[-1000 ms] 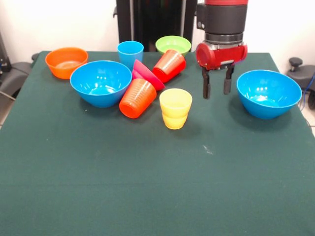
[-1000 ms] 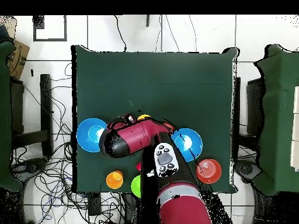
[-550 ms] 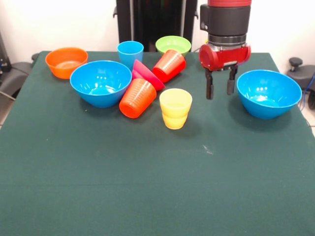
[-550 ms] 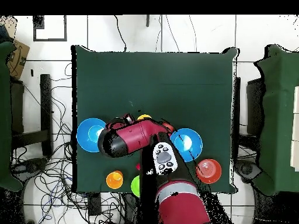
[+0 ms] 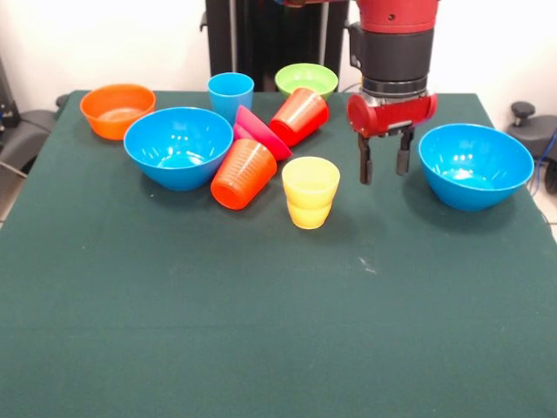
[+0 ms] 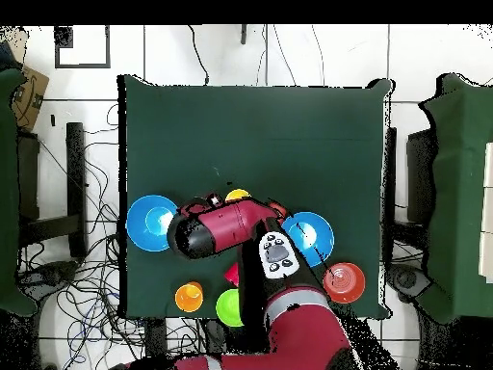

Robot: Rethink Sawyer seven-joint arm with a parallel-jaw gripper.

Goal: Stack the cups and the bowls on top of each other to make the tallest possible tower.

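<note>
Empty claw (image 5: 382,167) hangs parted between yellow cup (image 5: 310,192) and blue bowl (image 5: 475,165); a careless descent could knock either.

Probably a robotics lab: dark green cloth-covered table (image 6: 255,135) on a white tiled floor (image 6: 289,53), tangled black cables (image 6: 82,270) at 8 o'clock, cardboard box (image 6: 29,94) at 10 o'clock.

I see a dark green cloth (image 5: 261,331) over the table. Two bowls are bright blue (image 5: 178,146) (image 5: 475,165), one orange (image 5: 117,110), one lime green (image 5: 305,78), one pink-red (image 5: 259,131). The cups: light blue (image 5: 231,93), red (image 5: 299,115), orange (image 5: 243,173), pale yellow (image 5: 311,182), and yellow-orange (image 5: 308,213). My gripper (image 5: 383,161) has black fingers (image 5: 365,162) under a red body.
</note>
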